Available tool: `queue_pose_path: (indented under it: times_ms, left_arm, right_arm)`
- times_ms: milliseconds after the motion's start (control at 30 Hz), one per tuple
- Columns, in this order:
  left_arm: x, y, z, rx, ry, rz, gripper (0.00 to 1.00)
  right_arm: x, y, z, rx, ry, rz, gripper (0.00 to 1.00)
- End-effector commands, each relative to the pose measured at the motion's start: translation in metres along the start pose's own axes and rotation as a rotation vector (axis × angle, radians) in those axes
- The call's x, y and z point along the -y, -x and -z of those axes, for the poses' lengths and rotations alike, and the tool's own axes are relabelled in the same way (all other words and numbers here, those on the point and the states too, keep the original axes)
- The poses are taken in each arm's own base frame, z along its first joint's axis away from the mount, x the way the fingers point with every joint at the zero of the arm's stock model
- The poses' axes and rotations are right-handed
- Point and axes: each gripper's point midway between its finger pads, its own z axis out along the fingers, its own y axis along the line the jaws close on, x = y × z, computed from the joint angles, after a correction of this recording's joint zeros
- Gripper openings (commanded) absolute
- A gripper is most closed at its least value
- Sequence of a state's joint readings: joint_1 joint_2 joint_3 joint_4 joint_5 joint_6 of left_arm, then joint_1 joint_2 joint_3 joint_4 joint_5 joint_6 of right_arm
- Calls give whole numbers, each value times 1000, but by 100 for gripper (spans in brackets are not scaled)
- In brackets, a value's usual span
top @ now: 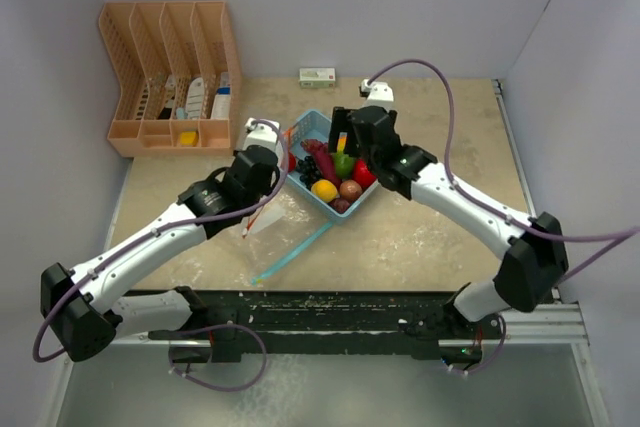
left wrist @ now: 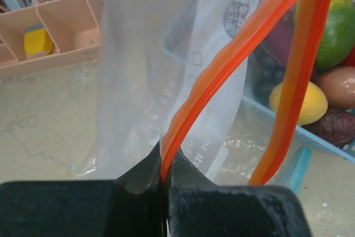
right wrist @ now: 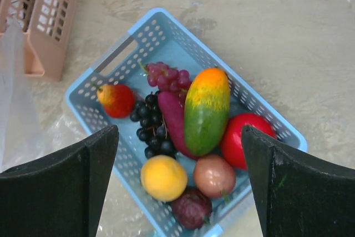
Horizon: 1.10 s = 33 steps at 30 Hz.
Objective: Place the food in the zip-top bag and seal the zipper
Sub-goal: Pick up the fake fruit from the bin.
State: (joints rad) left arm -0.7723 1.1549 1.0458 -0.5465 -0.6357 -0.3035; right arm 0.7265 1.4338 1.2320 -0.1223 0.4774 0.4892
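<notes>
Right wrist view: right gripper (right wrist: 178, 131) spread wide, empty — hanging over the food (right wrist: 206, 109) in the blue basket (right wrist: 166, 31), centre of frame.
Left gripper (left wrist: 165, 165): clenched on the orange zipper (left wrist: 233, 54) of the zip-top bag (left wrist: 133, 54).
Risk: bag mouth looks narrow — a dropped fruit may miss it.

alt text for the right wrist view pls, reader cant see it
The right gripper, open, hangs above a blue basket holding a green-orange mango, red pepper, dark grapes, lemon and more. A clear bag and an orange rack show at the left edge.
</notes>
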Motion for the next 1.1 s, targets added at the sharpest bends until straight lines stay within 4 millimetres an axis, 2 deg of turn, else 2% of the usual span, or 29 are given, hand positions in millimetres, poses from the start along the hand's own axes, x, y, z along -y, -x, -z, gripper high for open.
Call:
queue_pose_path:
  times_ms: [0,100,233,533,767,900,1000,1067]
  left_arm:
    - [14,29,-3,127,-64,94,0]
    - [17,25,-6,132,-77,97,0]
    - [20,20,-9,120,-87,100,0]
    - [15,18,-10,120,-76,98,0]
    - [13,16,-9,117,-71,98,0]
    - [11,15,-9,117,-61,98,0]
    - [11,12,-10,111,-59,95,0]
    - [11,10,-10,105,-55,97,0]
  right_arm:
    - [1,1,-40,-42,-12,-138,91]
    - [6,-18,-68,-90,-21,-150,89]
    - [11,-39,-90,-131,-48,-151,87]
    - [16,-81,-121,-228,-61,-147,85]
    - [17,-108,-137,-277,-64,-140,76]
    - [18,-117,-137,-297,-67,-145,50]
    - [18,-106,-129,-271,-62,-151,34]
    - [19,-94,-121,-245,-56,-150,30]
